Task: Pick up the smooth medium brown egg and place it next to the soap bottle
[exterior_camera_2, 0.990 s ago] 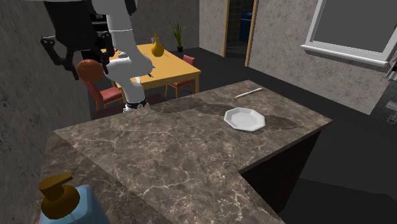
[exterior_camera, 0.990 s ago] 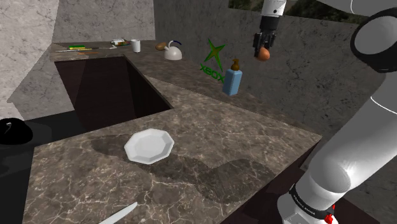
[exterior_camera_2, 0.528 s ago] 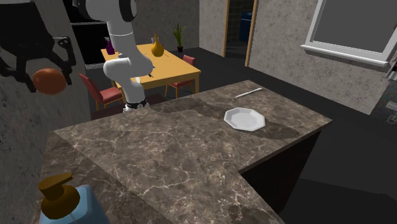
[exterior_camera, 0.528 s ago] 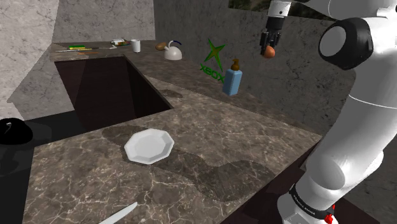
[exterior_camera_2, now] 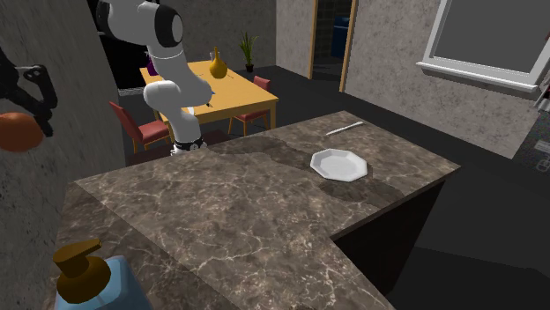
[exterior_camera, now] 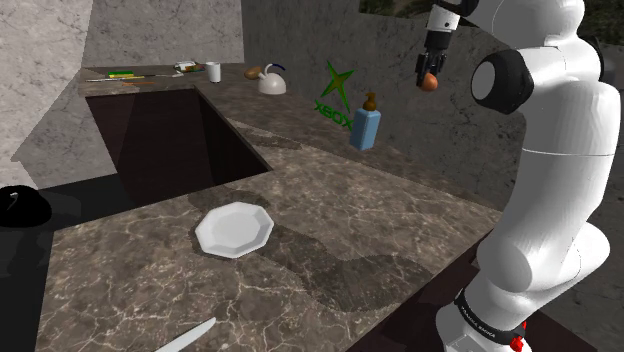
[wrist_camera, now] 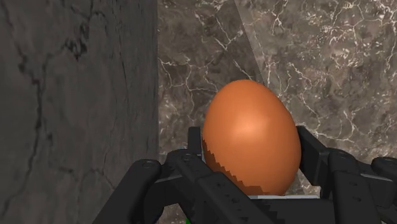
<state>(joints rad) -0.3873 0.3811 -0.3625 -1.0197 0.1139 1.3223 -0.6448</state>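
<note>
Stone counter [exterior_camera: 400,215]: dark and veined; runs from the shoulder view's lower left toward the back wall
Sink recess [exterior_camera: 165,135]: sunk into the counter at the shoulder view's left; well apart from the task's things
White plate [exterior_camera: 234,230]: flat on the counter near its front edge; bare; no part in this move
Soap bottle [exterior_camera: 365,125]: blue body, brown pump; upright on the counter near the back wall, below a green logo [exterior_camera: 337,92]
Egg [exterior_camera: 428,83]: smooth orange-brown; in the air, high above the counter, up and to the shoulder view's right of the bottle
Gripper [exterior_camera: 431,72]: jaws clamped on the egg; in the wrist view a black finger presses each flank
Egg's axis: long axis runs along the fingers, narrower end pointing away from the hand
Key relation: the free counter beside the bottle lies below the jaws and toward the shoulder view's left; the move is probably a descent with a short shift that way
Step in hand: carrying, by my reading; pick done, placing not yet
Risk: a round egg may roll once let go; the pump stands tall beside the path
</note>
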